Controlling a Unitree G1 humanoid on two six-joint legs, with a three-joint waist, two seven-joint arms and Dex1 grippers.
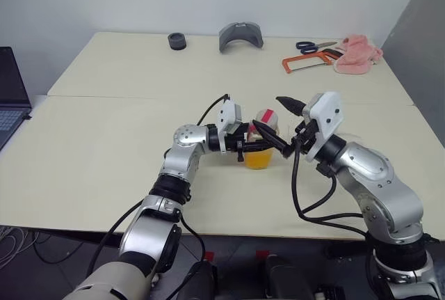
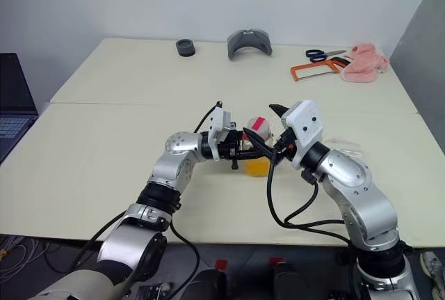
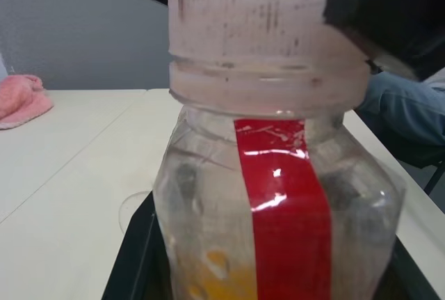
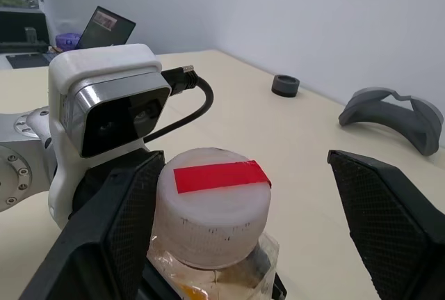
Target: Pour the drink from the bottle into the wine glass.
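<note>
Both arms are working: my left end effector (image 1: 252, 147) is clamping the bottle (image 1: 261, 148) upright while my right end effector (image 4: 240, 230), jaws apart, is reaching off-centre for the cap (image 4: 213, 204) to unscrew it.

Both arms are made of shiny silver metal parts with round joints and black rings between them. Each wrist carries a white box with a camera in it. The left gripper (image 1: 252, 145) and the right gripper (image 1: 281, 126) have black fingers (image 4: 379, 209) with a bumpy grid pattern on the inside. Black cables loop along both arms. One cable plug looks gold, maybe.
</note>
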